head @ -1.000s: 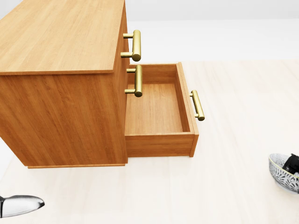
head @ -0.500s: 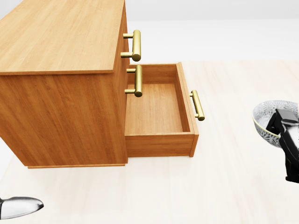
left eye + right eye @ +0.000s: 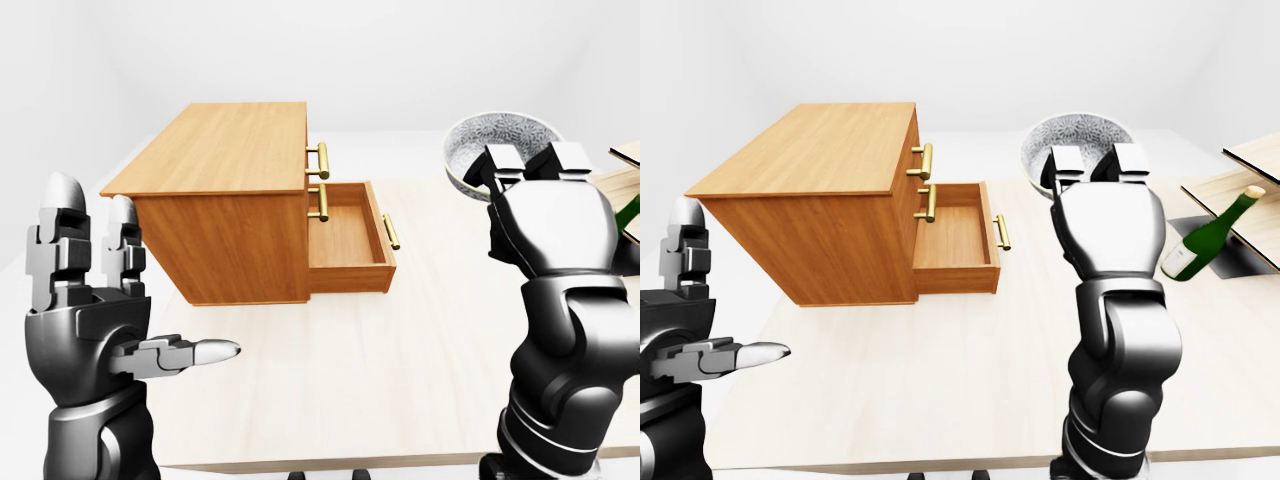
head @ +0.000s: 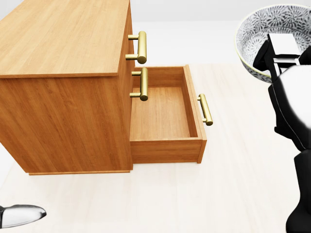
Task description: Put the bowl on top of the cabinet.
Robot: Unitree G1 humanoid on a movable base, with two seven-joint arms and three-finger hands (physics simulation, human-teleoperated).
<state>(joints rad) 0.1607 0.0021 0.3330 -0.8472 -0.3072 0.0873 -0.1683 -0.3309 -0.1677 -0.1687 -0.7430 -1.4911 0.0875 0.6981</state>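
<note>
White-grey patterning is all I can read of the bowl [image 4: 272, 19]; the back of my right hand [image 3: 1105, 225] covers its near side in both eye views. In the head view that hand is a black shape across the bowl's lower right. Two fingers [image 3: 505, 160] hook over the rim. The thumb and the underside of the bowl are hidden behind my palm, so I cannot see where they meet. From what shows, this hand is clamped on the bowl.

The bowl sits at the fingertips of my right hand, just above the palm, held up off the table [image 3: 940, 370] and tilted so its inside faces the head camera. The cabinet [image 3: 225, 150] lies well to the left of this hand in the eye views, its flat wooden top bare. Its lowest drawer [image 4: 163, 116] stands pulled out between cabinet and hand.

A green bottle [image 3: 1205, 240] lies tilted to the right of my right hand, its base partly hidden.

My left hand [image 3: 85, 300] is raised at the lower left of the cabinet with fingers upright and spread, thumb pointing sideways, holding nothing. In the head view only one fingertip of it shows.
</note>
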